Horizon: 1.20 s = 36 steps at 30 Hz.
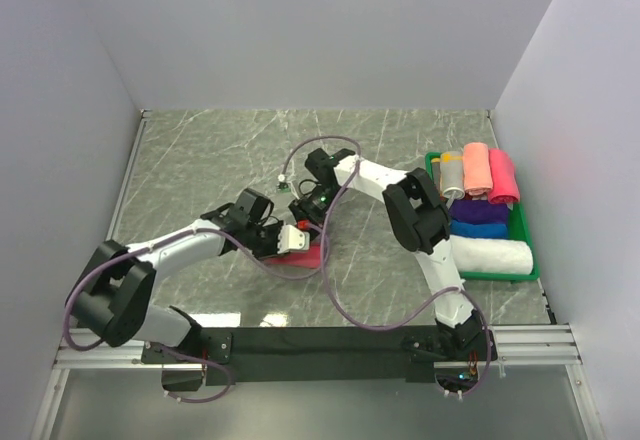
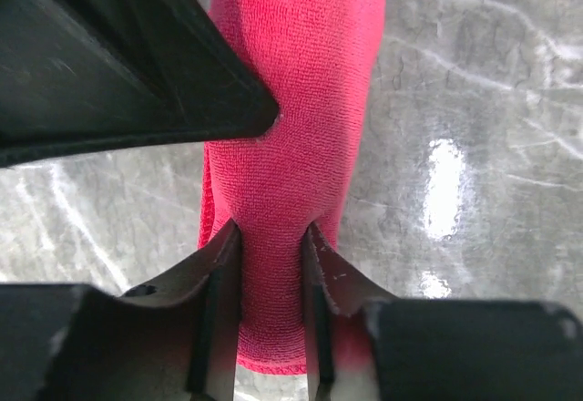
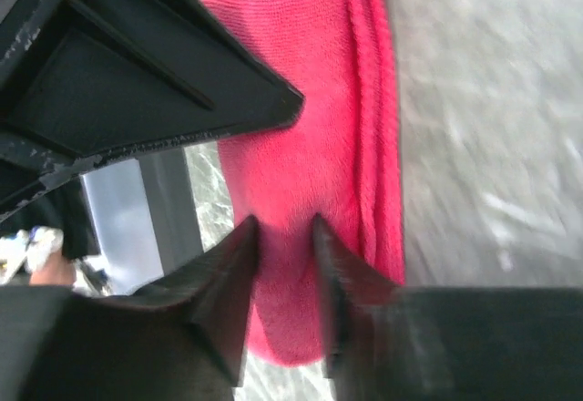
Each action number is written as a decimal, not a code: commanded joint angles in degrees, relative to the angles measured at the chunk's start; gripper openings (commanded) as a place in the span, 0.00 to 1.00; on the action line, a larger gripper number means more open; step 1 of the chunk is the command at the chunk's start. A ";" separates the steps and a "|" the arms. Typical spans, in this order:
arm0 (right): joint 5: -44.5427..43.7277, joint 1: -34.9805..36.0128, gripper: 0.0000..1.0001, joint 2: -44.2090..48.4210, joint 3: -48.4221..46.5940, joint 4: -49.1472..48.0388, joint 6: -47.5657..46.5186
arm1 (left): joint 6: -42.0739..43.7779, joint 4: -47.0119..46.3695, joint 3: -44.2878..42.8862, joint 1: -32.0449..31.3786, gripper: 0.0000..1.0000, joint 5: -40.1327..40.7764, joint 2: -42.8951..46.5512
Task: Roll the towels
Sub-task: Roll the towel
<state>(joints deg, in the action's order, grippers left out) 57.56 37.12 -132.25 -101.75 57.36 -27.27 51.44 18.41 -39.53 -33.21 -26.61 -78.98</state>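
A crimson-red towel (image 1: pixel 306 254), rolled into a narrow bundle, lies on the marble table between the two arms. My left gripper (image 1: pixel 288 239) is shut on the near end of the red towel (image 2: pixel 301 73); in the left wrist view the cloth is squeezed thin between the fingers of the left gripper (image 2: pixel 271 230). My right gripper (image 1: pixel 306 222) comes at it from the far side. In the right wrist view the right gripper (image 3: pixel 284 222) stands a little open over the red towel (image 3: pixel 319 100), which spreads wider than the gap on both sides.
A green tray (image 1: pixel 500 278) at the right wall holds rolled towels: white (image 1: pixel 490 255), blue (image 1: pixel 480 218), pink (image 1: pixel 503 175), salmon (image 1: pixel 476 167). Each wrist view shows the other gripper's black body (image 2: pixel 118 64) (image 3: pixel 137 73) close at upper left. Walls enclose three sides.
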 commanded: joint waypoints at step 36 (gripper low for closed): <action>-56.94 21.66 0.61 43.40 32.77 -30.37 -0.41 | -2.84 50.83 -44.32 12.47 0.15 -19.52 -53.11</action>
<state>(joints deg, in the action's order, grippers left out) 7.62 55.90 -84.88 -65.87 33.41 -26.74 46.96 71.07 -85.34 -19.64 -54.43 -126.28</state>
